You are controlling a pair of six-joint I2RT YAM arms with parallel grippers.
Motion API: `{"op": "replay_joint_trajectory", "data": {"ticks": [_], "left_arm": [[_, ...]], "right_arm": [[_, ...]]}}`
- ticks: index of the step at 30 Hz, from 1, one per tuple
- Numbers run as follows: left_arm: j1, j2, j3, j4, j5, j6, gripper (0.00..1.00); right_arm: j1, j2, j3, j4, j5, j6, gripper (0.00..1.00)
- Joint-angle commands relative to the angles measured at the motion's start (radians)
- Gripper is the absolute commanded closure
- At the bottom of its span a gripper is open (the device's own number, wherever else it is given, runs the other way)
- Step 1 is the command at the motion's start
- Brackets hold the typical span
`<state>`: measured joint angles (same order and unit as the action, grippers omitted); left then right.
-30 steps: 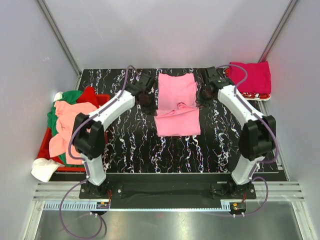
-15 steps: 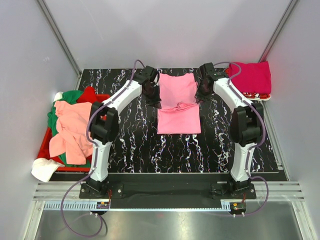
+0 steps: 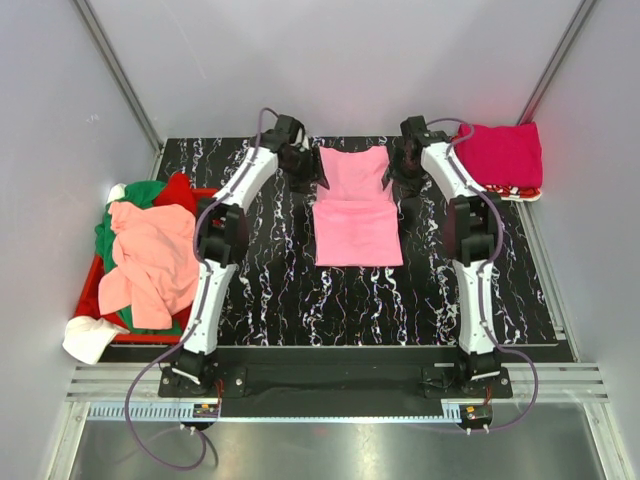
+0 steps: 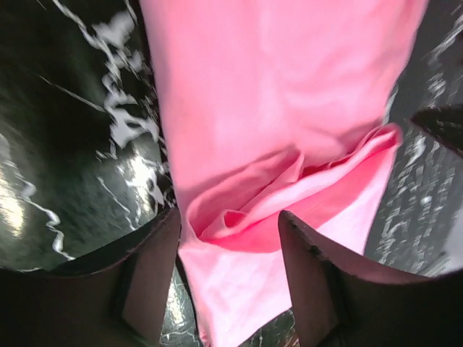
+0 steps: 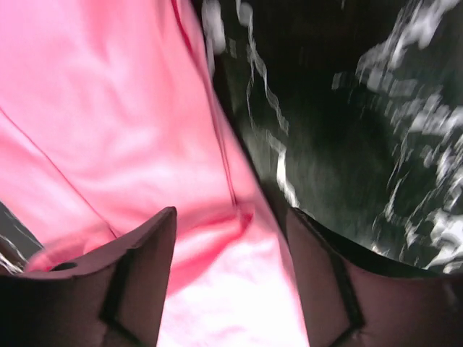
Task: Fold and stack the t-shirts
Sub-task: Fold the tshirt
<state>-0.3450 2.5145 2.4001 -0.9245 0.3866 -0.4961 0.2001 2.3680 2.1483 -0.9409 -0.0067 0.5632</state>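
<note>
1. the light pink t-shirt [image 3: 355,215] lies flat on the dark marbled desk [image 3: 260,290], just above the middle of the overhead view, its lower half folded up as a smooth rectangle.
2. the left pincer [image 3: 308,172] sits at the shirt's upper left edge. in its wrist view its fingers [image 4: 148,282] are spread apart, with a rumpled fold of pink cloth lying in the gap, not pinched.
3. the right pincer [image 3: 398,170] sits at the shirt's upper right edge. its fingers [image 5: 134,282] are likewise spread, with the cloth's edge running between them over the desk.
4. a folded magenta t-shirt [image 3: 505,155] rests in the upper right corner of the desk.
5. at the left edge, a salmon t-shirt [image 3: 150,255] is draped over green [image 3: 125,200] and red [image 3: 178,188] ones in a red crate [image 3: 86,296]. a white one [image 3: 88,338] hangs at its lower left.
</note>
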Motion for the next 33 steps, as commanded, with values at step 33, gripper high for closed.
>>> {"op": "replay_joint_trajectory", "data": {"ticks": [33], "left_arm": [[-0.068, -0.151, -0.297, 0.214, 0.106, 0.018, 0.4]], "right_arm": [[-0.031, -0.083, -0.25, 0.297, -0.406, -0.068, 0.44]]}}
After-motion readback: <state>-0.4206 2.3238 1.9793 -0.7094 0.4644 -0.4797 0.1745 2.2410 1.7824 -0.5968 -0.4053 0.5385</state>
